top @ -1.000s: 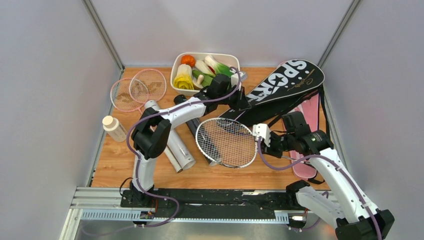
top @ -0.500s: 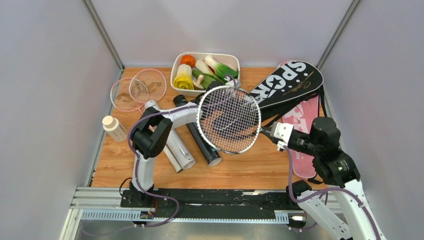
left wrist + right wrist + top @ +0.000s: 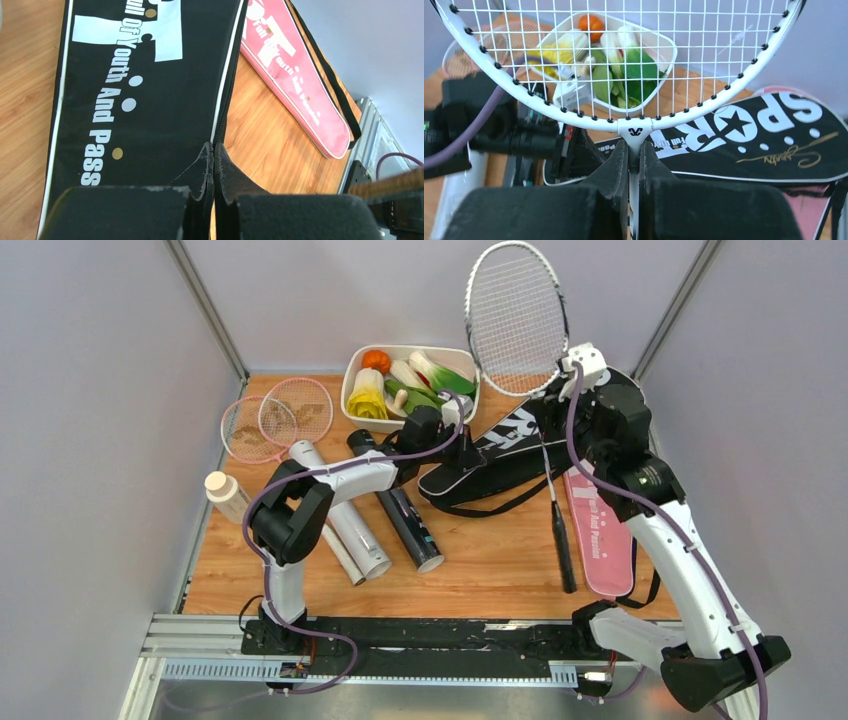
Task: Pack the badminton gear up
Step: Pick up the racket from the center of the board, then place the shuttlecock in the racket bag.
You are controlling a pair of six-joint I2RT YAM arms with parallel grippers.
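Right end effector (image 3: pixel 634 152) clamps silver racquet (image 3: pixel 515 315); left end effector (image 3: pixel 214 152) pinches black cover (image 3: pixel 140 115) seam. Hold seam open, align racquet.

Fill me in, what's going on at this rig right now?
The right gripper is shut on the silver racquet at the shaft just below the head. It holds the racquet head up, with the handle pointing down toward the table. The left gripper pinches the edge of the black SPORT cover, holding its open end up off the table. Two pink racquets, the white tube and the black tube lie untouched on the left.
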